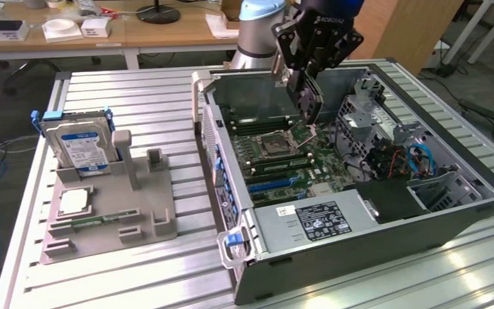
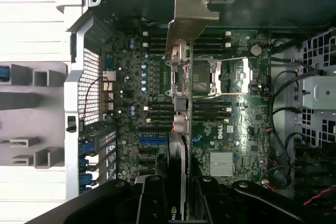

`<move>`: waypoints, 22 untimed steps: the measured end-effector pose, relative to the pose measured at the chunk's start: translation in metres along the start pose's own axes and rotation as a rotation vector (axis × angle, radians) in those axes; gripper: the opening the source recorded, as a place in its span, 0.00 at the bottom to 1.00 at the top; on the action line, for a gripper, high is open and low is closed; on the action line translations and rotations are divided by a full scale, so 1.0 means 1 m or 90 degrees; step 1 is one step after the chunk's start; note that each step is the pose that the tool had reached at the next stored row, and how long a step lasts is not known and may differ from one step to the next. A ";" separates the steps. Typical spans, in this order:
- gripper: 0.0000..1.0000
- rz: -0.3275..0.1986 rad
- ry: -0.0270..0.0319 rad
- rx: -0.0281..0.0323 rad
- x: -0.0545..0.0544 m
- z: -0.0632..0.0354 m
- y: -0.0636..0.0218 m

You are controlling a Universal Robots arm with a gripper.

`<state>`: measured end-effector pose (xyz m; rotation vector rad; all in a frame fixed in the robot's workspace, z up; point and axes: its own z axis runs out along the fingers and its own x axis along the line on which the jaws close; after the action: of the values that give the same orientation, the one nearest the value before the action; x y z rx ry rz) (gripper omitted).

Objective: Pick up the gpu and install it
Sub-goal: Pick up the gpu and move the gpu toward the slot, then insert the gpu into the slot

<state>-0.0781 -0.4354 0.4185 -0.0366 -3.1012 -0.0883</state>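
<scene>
- Black jaws sit nearest, pressed onto the gpu [image 2: 178,85] and pinching it on edge, with its silver bracket [image 2: 190,11] at the far end.
- It hangs inside the open case [image 1: 359,257], above the board [image 2: 226,124] near the CPU socket [image 1: 277,140] — touching nothing below, as far as I can judge.
- Main risk, to my eye: the card is over the socket and memory, not the blue slots [image 1: 271,183]. Brought down out of line, its edge could strike the socket lever or scrape the board.
- Its bracket could catch the case wall if the card tilts, and a thin card may twist in so narrow a pinch.
- Writing: "DELL" on the board, "ROBOTIQ" on the jaws' housing — the label on the drive [image 1: 80,145], standing in the rack [image 1: 110,222] on the worktop [image 1: 127,277], is too small to read.
</scene>
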 end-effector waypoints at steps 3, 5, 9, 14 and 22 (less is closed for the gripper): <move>0.27 0.000 0.0000 0.0000 -0.003 0.0000 0.0001; 0.27 0.000 0.0000 0.0000 -0.005 0.0000 0.0001; 0.27 0.000 0.0000 0.0000 -0.009 -0.0001 0.0002; 0.27 0.000 0.0000 0.0000 -0.013 -0.0001 0.0003; 0.27 0.000 0.0000 0.0000 -0.016 -0.0001 0.0004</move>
<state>-0.0625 -0.4354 0.4181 -0.0363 -3.1012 -0.0883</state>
